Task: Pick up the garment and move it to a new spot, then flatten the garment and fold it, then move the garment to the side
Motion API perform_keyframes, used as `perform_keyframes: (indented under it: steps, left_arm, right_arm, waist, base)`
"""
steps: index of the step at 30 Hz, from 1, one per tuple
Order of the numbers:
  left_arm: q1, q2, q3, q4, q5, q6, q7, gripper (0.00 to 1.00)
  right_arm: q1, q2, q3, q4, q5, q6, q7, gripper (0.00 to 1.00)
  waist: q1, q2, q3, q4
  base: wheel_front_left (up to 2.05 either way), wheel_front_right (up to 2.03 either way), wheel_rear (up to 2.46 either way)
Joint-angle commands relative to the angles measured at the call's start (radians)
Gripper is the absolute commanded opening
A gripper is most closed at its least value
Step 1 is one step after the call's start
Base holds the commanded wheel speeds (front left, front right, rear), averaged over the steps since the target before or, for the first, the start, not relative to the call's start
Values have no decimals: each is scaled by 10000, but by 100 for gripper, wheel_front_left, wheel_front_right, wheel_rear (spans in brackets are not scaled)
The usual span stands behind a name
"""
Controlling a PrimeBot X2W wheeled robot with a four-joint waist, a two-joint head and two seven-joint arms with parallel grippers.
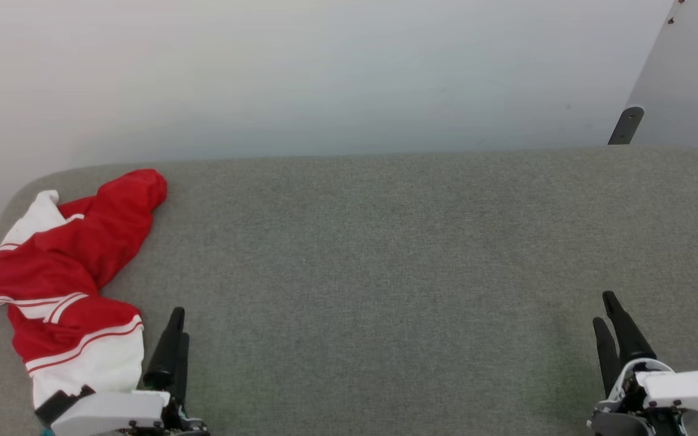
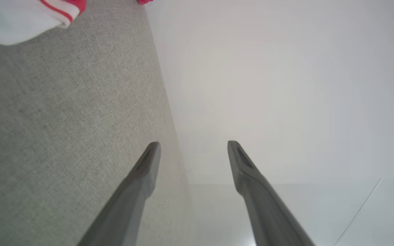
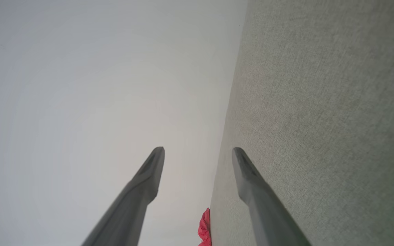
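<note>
We see the garment (image 1: pixel 64 266), red with white panels and thin stripes, lying crumpled at the left end of the grey cloth-covered table (image 1: pixel 385 254), close to its rounded corner. Our left tool (image 1: pixel 178 321) sits just beside the garment's near white panel, and in the left wrist view (image 2: pixel 193 144) its fingers stand wide apart with nothing between them. Our right tool (image 1: pixel 603 309) rests well apart from it, at the table's right end, and its fingers are likewise spread and empty in the right wrist view (image 3: pixel 198 150). A pale wall (image 1: pixel 325 72) rises behind the table.
</note>
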Motion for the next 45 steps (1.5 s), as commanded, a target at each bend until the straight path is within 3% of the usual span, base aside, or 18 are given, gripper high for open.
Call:
perform_keyframes:
  steps: [1,25,45]
  left_arm:
    - [-346,147,-63,-147,326,31,-84,100]
    - [-721,578,-481,-318,5151,246,-1071,100]
    - [-659,789,-713,-694,8695,559,-1713,100]
  right_arm:
    - [-411,-125,133,-72,-252,3,-103,100]
    - [-1534,-733,1251,304,-4859,5,-1166,100]
    - [-2028,-793,1350,593,-8878,6,-1800,100]
  waist:
    - [0,0,2,0]
    - [0,0,64,-58]
    - [0,0,117,-154]
  base:
    - [0,0,0]
    - [0,0,0]
    - [0,0,0]
